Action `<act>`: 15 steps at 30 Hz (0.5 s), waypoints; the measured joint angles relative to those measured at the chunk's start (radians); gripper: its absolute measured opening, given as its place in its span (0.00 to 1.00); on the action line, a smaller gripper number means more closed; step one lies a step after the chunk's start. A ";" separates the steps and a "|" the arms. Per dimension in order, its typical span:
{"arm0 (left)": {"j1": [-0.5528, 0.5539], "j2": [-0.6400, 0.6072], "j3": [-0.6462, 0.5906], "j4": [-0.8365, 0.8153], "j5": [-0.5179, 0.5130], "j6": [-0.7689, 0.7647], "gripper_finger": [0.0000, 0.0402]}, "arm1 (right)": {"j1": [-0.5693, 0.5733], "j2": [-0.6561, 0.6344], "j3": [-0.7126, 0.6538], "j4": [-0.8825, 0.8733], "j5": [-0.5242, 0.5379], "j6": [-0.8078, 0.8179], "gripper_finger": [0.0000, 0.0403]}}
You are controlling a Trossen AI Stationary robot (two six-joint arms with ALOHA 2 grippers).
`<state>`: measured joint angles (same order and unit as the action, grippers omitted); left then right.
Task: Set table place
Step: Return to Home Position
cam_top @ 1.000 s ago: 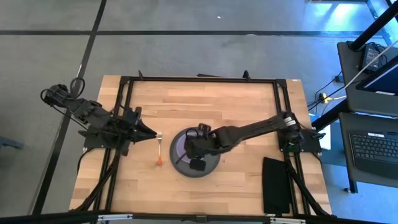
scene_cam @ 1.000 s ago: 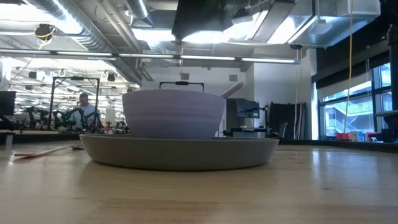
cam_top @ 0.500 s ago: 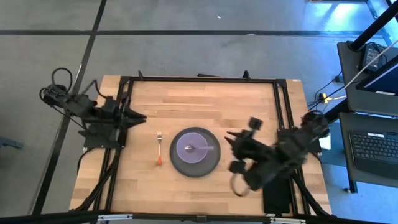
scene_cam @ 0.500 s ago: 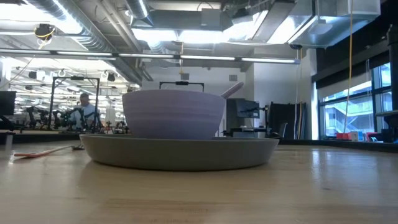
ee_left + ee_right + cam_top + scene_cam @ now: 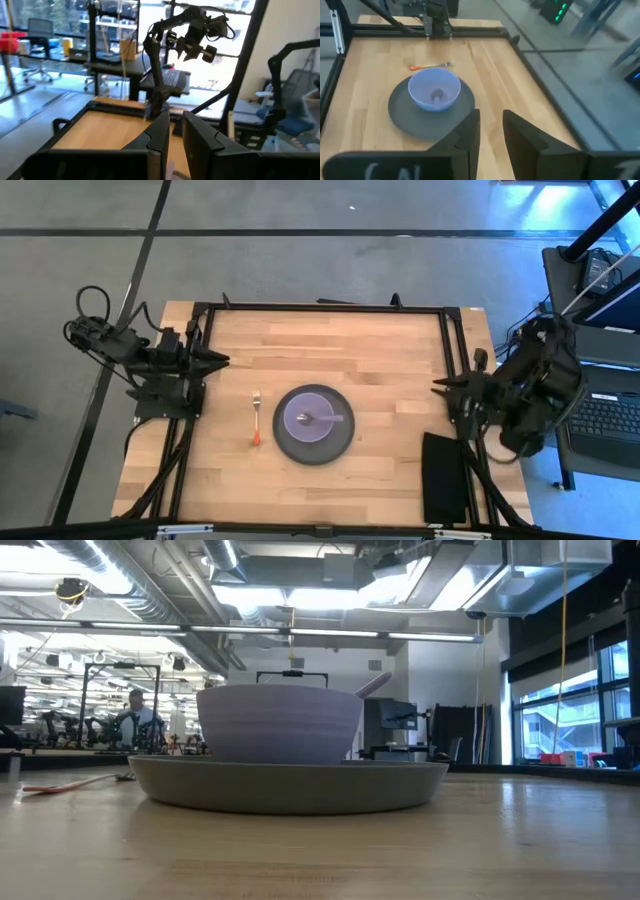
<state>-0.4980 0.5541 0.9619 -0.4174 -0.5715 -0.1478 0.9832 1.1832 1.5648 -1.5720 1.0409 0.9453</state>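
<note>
Well apart from left gripper (image 5: 222, 361) and right gripper (image 5: 437, 388), both partly open and empty at frame's sides: lilac spoon (image 5: 305, 418) inside lavender bowl (image 5: 318, 406) on grey plate (image 5: 290, 445) mid-frame, orange fork (image 5: 256, 420) just left.

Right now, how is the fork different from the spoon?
The fork lies flat on the table beside the plate, not touching it; the spoon rests in the bowl, its handle leaning up over the rim. The fork's handle is orange; the spoon's is pale. Both are small pieces of cutlery.
</note>
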 joint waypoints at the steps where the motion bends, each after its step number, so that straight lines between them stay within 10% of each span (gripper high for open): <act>1: 0.000 0.001 0.000 -0.013 -0.010 -0.001 0.12 | 0.017 -0.048 -0.064 0.001 0.001 0.049 0.22; 8: 0.000 0.004 0.000 -0.051 0.021 -0.108 0.12 | 0.070 -0.318 -0.523 0.216 0.033 0.167 0.22; 15: 0.000 0.004 0.000 -0.055 0.074 -0.109 0.12 | 0.070 -0.452 -0.852 0.750 -0.020 -0.098 0.22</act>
<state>-0.4978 0.5583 0.9619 -0.4726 -0.4973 -0.2569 1.0527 0.7309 0.7133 -0.8222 1.0206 0.8472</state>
